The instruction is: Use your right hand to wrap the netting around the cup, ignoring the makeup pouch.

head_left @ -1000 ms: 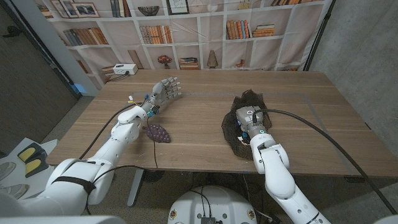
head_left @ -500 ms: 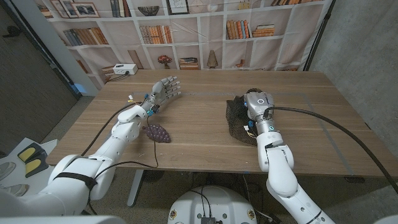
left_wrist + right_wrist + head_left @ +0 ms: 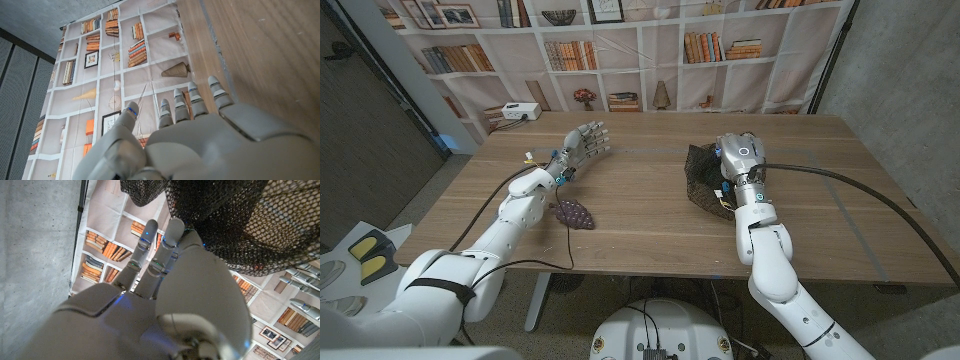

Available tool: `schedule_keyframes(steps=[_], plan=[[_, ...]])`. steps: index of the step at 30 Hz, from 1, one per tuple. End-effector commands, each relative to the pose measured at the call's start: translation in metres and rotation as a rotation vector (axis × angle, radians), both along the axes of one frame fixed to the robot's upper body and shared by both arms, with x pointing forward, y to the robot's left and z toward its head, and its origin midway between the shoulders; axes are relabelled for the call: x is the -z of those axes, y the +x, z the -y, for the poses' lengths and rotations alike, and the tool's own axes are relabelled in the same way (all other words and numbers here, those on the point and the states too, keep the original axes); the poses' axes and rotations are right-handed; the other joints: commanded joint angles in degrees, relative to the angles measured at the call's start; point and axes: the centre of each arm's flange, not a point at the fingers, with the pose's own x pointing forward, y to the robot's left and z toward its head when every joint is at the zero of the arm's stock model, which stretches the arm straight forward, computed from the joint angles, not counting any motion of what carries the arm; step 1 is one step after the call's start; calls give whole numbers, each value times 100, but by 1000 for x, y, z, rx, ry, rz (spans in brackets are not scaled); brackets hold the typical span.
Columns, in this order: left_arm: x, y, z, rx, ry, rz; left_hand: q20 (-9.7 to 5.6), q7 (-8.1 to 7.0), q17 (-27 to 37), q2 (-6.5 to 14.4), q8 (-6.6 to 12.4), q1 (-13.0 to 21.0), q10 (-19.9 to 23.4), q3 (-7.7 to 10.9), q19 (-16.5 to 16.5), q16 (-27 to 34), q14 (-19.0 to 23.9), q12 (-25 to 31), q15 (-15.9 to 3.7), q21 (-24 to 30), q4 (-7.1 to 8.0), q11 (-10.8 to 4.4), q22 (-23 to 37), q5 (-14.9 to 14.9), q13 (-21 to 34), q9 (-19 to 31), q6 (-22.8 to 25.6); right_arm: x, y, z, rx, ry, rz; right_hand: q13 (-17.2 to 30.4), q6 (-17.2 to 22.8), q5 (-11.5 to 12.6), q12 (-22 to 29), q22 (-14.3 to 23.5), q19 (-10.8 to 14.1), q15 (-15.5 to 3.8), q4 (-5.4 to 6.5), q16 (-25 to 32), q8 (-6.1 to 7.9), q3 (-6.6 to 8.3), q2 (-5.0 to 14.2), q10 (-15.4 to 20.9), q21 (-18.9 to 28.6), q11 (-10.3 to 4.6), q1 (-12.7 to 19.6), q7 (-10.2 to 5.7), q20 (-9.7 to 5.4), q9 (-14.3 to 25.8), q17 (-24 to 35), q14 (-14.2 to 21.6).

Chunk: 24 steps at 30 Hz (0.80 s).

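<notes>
Right robot hand point(image 3: 738, 153) grips black, bunched open-mesh netting point(image 3: 703, 180) over the wooden table point(image 3: 640, 215).

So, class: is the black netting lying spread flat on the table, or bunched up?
Bunched up. In the head view the netting sits gathered in a dark heap beside the right hand; the right wrist view shows its mesh draped in folds.

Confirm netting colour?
Black open mesh netting, clearest in the right wrist view, hanging over the right robot hand; also dark in the head view.
</notes>
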Motion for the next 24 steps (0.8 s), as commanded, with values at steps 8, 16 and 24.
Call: schedule_keyframes(steps=[8,16,24], plan=[[13,-9,-11,-26,-32,-11,16,-12,20,20,12,-38,46,51,11,-14,3,-7,-6,2,-11,13,9,-29,19,20,34,-39,42,5,-12,-4,57,35,37,-35,-42,-20,-74,-21,21,-183,-21,-18,15,376,122,-276,57,-10,-713,-72,3,98],[14,-11,-11,-27,-32,-9,16,-16,19,17,12,-37,39,52,7,-13,6,-9,-3,-1,-15,26,9,-29,19,19,36,-50,62,7,-8,9,75,67,42,-43,-62,-39,-108,-21,33,-290,-16,-37,12,374,189,-275,73,-17,-716,-102,43,149],[17,-14,-14,-34,-39,-14,16,-10,19,15,10,-36,38,55,8,-14,3,-10,0,-1,-20,5,9,-29,19,19,31,-58,88,10,8,9,74,74,47,-50,-94,-55,-133,-24,45,-421,-17,-52,17,376,244,-266,89,-21,-730,-141,32,186]])
